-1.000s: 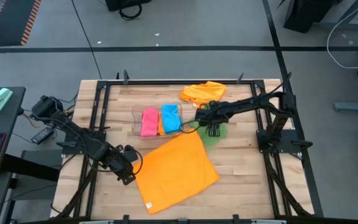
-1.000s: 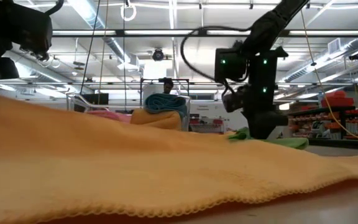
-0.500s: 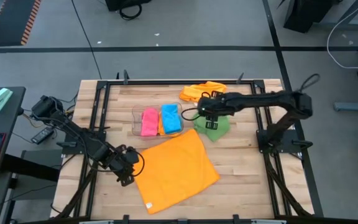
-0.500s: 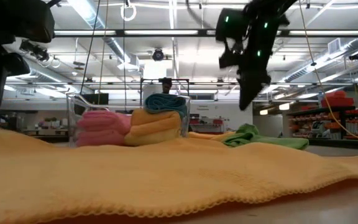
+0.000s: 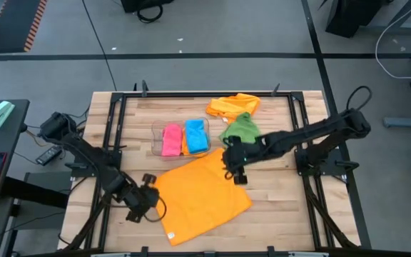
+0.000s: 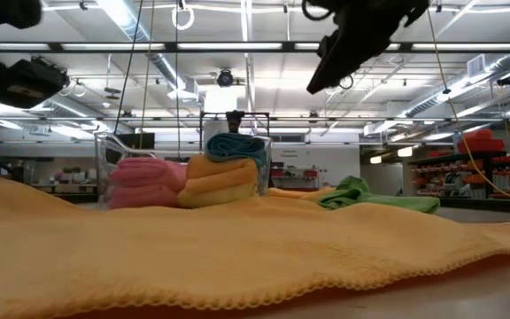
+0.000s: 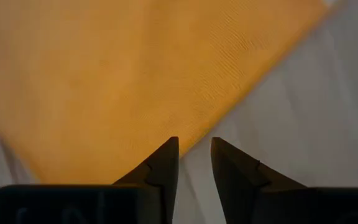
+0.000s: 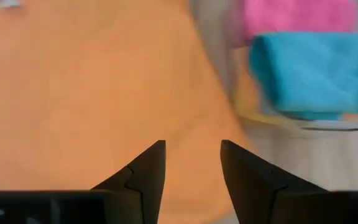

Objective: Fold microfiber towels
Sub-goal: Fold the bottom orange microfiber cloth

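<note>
Towel in play: orange microfiber towel (image 5: 203, 195), spread flat as a tilted square on the wooden table (image 5: 284, 207), one corner toward the front edge, long diagonal running from front-left up toward the bin.
Left gripper (image 5: 141, 205): sat just off the towel's left corner, a little above the table; fingers (image 7: 160, 168) stood slightly apart, nothing between them, tips aimed at the towel's edge where cloth met bare wood.
Right gripper (image 5: 235, 168): hung over the towel's far-right corner, raised clear of the cloth in the low view; fingers (image 8: 145, 168) parted and empty, orange cloth directly beneath.
Key relation: each gripper lay beside its own near corner, left at the left corner, right at the far-right one; those two corners bounded one side of the square, so a paired lift probably would have carried that side over toward the front-right.
Nearer arm: left, a little above the hem; right needed to drop farther.
Clear plastic bin (image 5: 155, 139): beyond the spread towel, held a folded pink towel (image 5: 171, 140) and a folded blue towel (image 5: 195, 135) side by side, an orange fold between them.
Green towel (image 5: 240, 130): crumpled, just right of the bin, apart from the right gripper.
Second orange towel (image 5: 232, 106): bunched at the table's far edge, behind the green one.
</note>
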{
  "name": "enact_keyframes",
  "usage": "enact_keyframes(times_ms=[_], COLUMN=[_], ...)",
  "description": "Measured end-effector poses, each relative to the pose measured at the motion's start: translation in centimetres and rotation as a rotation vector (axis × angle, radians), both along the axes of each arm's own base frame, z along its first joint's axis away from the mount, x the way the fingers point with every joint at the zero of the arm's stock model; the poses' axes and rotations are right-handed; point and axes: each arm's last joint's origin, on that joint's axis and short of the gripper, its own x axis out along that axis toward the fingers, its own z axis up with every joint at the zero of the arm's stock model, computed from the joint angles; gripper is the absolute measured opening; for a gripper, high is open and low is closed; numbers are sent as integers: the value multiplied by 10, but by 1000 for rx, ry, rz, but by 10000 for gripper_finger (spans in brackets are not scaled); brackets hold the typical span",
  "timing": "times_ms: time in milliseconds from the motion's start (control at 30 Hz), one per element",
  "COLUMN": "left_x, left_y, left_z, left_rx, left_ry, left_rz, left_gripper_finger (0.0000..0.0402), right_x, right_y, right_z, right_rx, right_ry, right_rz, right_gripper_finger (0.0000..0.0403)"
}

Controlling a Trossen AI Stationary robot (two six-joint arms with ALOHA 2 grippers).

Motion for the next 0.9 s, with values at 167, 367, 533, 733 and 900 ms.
enact_keyframes(times_ms=[167, 367, 533, 733, 900], left_x=[5, 12, 13, 13, 14], left_y=[-15, -22, -22, -22, -21], left_z=[-24, -44, -49, -49, -50], left_rx=[167, 287, 356, 381, 385], left_ry=[-27, -23, -29, -31, -40], left_rz=[-262, -451, -553, -603, -555], left_gripper_finger=[121, 139, 136, 89, 16], right_x=[2, 1, 0, 5, 14], right_y=[30, 51, 60, 76, 91], right_z=[-3, -10, -10, -17, -33], right_rx=[35, 35, 40, 58, 69], right_ry=[-46, -57, -81, -111, -132], right_rz=[9, -22, -48, -13, 30], right_gripper_finger=[162, 162, 162, 162, 162])
